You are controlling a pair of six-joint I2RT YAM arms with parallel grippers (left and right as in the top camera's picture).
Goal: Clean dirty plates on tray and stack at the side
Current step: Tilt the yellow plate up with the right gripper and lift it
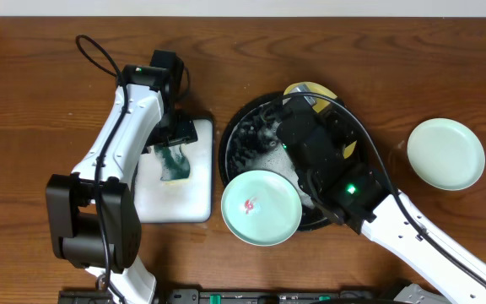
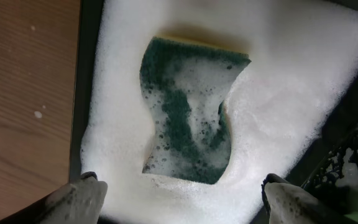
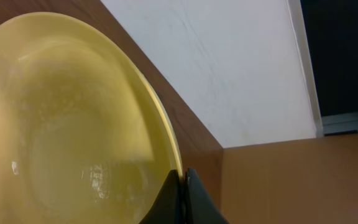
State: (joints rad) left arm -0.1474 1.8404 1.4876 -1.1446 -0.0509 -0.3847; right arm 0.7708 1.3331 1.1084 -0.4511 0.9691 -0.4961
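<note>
the sudsy black tray [image 1: 233, 143] sits mid-table, a smeared mint plate [image 1: 261, 207] overlapping its front rim, a second mint plate [image 1: 445, 153] well apart to the right. the right gripper [image 3: 182, 186] pinches the yellow plate [image 3: 73, 124] by its rim, seemingly over the tray. the left gripper [image 2: 182, 190], jaws wide, hovers above the green sponge [image 2: 185, 112].

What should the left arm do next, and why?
Probably lower the left gripper and close it on the green sponge: its jaws stand open directly above it, while the right gripper pinches the rim of the yellow plate, which looks ready for scrubbing.
</note>
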